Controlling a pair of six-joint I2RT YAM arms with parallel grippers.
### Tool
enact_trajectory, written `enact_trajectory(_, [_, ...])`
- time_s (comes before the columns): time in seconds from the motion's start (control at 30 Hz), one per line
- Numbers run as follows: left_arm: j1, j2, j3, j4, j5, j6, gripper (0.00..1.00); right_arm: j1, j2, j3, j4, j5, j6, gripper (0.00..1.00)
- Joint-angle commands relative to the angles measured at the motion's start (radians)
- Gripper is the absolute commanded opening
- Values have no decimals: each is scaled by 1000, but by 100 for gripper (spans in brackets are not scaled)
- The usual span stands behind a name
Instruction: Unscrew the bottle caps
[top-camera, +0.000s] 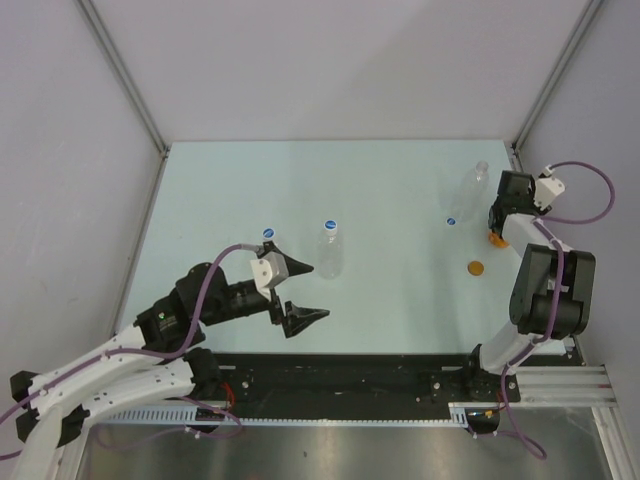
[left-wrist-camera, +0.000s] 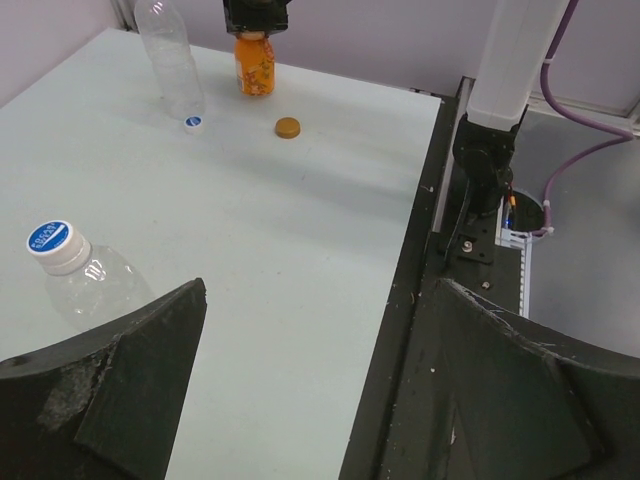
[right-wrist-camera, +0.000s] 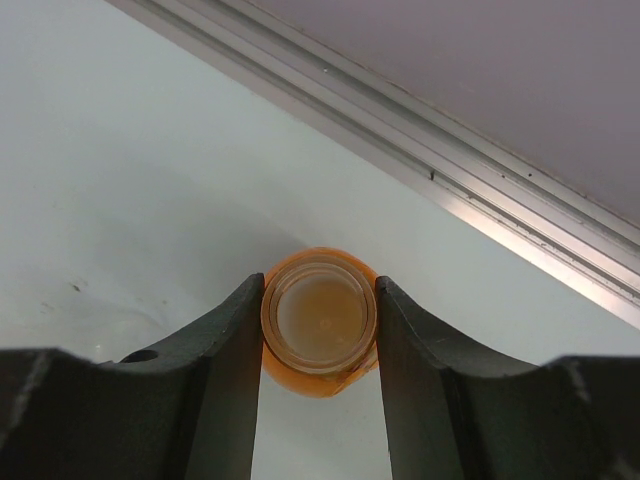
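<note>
Pale blue-green table (top-camera: 400, 170), grey walls around. At near left, left gripper (top-camera: 318, 290) high over table, jaws spread wide, holding nothing. At far right, right gripper (right-wrist-camera: 320, 300), jaws clamped on neck of short orange plastic bottle (right-wrist-camera: 318, 378), which is upright with mouth open. Mid-table, just beyond left gripper, upright clear plastic bottle (top-camera: 330, 255) with blue white-marked screw cap (top-camera: 331, 224) on top. Far right, second clear plastic bottle (top-camera: 475, 185), near orange bottle. On table near right arm, round orange cap (top-camera: 476, 268). By second bottle's base, loose blue cap (top-camera: 452, 221). Beside left gripper, another blue-capped bottle.

Orange bottle (left-wrist-camera: 255, 70); plain orange cap (left-wrist-camera: 288, 127); blue cap (left-wrist-camera: 50, 240) with white mark; clear bottle (left-wrist-camera: 95, 285); pale mint table (left-wrist-camera: 300, 250).
</note>
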Motion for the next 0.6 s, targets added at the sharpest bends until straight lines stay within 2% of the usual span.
enact_trajectory(0.0, [1, 9, -10, 31, -9, -13, 100, 6, 17, 6, 58, 49, 9, 0])
enact_trajectory(0.03, [0, 9, -11, 33, -11, -14, 100, 8, 19, 6, 58, 52, 7, 0])
enact_trajectory(0.27, [0, 4, -14, 41, 0, -14, 100, 17, 13, 6, 46, 53, -3, 27])
enact_trajectory(0.57, [1, 0, -20, 51, 40, -28, 100, 40, -33, 6, 10, 84, -6, 51])
